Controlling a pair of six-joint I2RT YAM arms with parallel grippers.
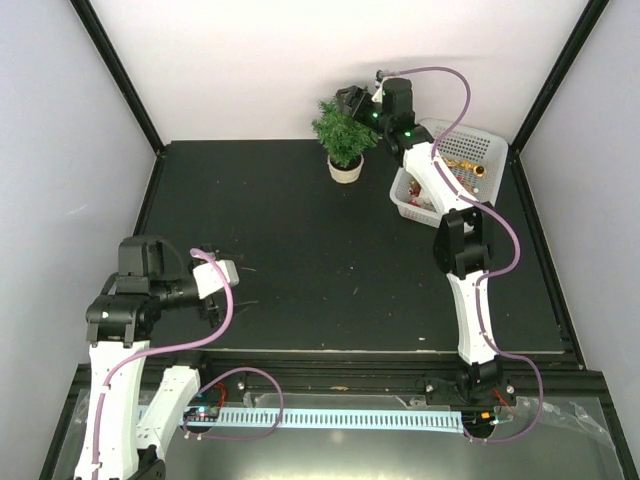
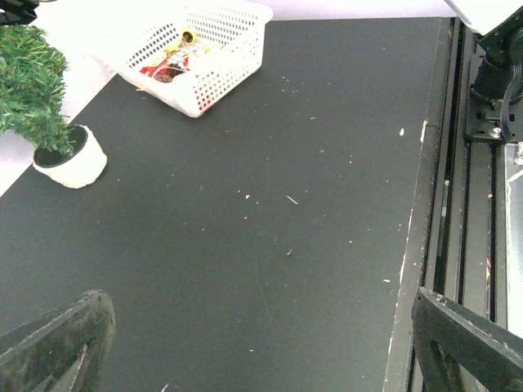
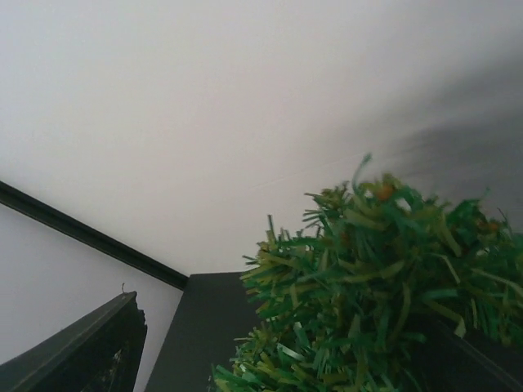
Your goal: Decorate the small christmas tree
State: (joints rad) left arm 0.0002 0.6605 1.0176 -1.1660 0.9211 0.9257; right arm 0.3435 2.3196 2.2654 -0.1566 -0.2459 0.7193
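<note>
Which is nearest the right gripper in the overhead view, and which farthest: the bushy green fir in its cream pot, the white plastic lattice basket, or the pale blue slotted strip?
From the right gripper:
1. bushy green fir, right beside it at the back.
2. white lattice basket, to its right.
3. pale blue slotted strip, along the near edge.

In the right wrist view the small christmas tree (image 3: 368, 310) is cut off by the bottom and right edges, and its pot is out of sight. Its top sprigs are blurred. Of the right tool (image 1: 350, 101) fingers (image 3: 86, 351), one is clipped by the bottom edge and the other sits mostly behind foliage. From the left wrist, the basket (image 2: 221, 69) is cut at the top, and its ornaments (image 2: 170, 67) are too small to tell apart.
</note>
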